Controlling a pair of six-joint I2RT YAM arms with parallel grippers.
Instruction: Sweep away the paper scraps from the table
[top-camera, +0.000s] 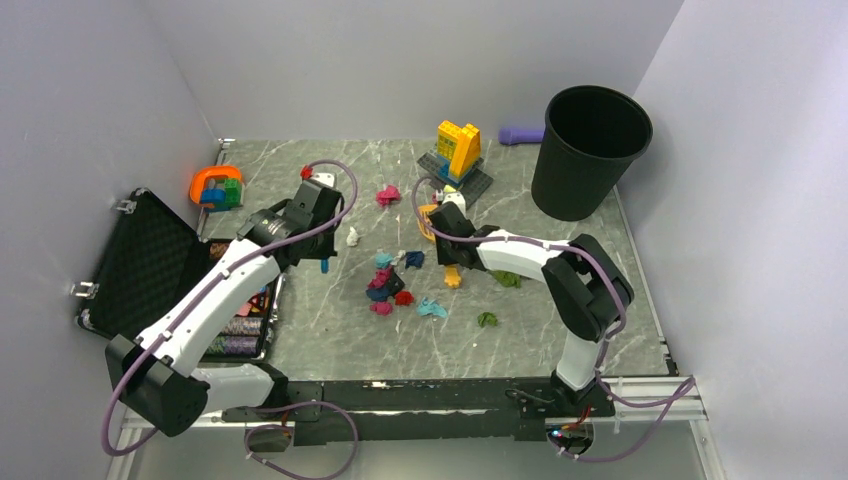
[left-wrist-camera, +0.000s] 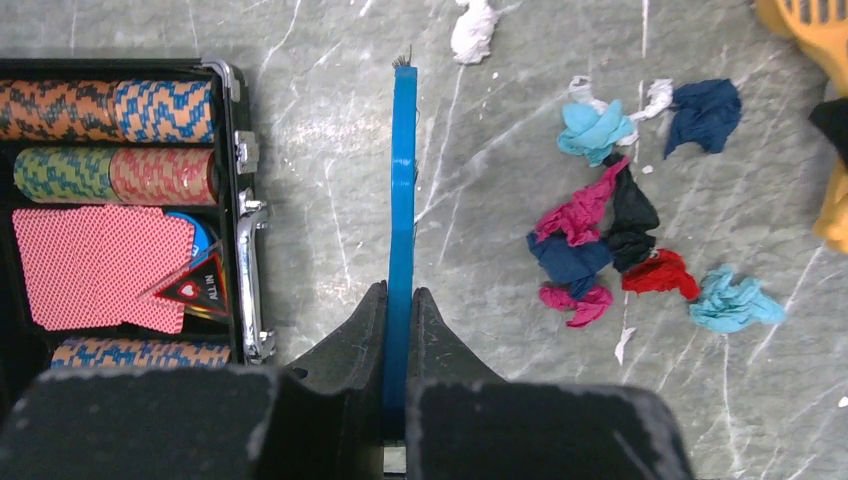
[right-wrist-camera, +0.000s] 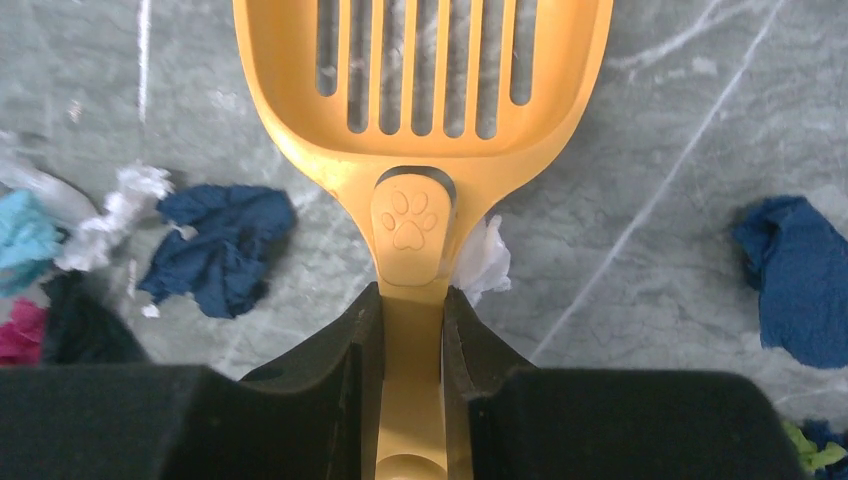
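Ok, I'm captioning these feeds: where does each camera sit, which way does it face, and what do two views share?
Top external: fixed above and behind the bases, looking down at the table; left arm and right arm show whole.
Left wrist: looks down along the left gripper, shut on the blue brush; case on one side, paper scraps on the other.
Right wrist: looks down past the right gripper, shut on the yellow scoop.
Shared: both wrist views show the same dark blue scrap.

Robotics lab test cell, marble-patterned table (top-camera: 539, 325) boxed in by plain pale panels (top-camera: 400, 60), left arm (top-camera: 215, 290) and right arm (top-camera: 520, 255) bolted to a black rail (top-camera: 430, 395) at its near edge, purple cables (top-camera: 354, 185) looping, staged props: toy bricks (top-camera: 458, 148), poker-chip case (top-camera: 150, 265), black bin (top-camera: 585, 170).
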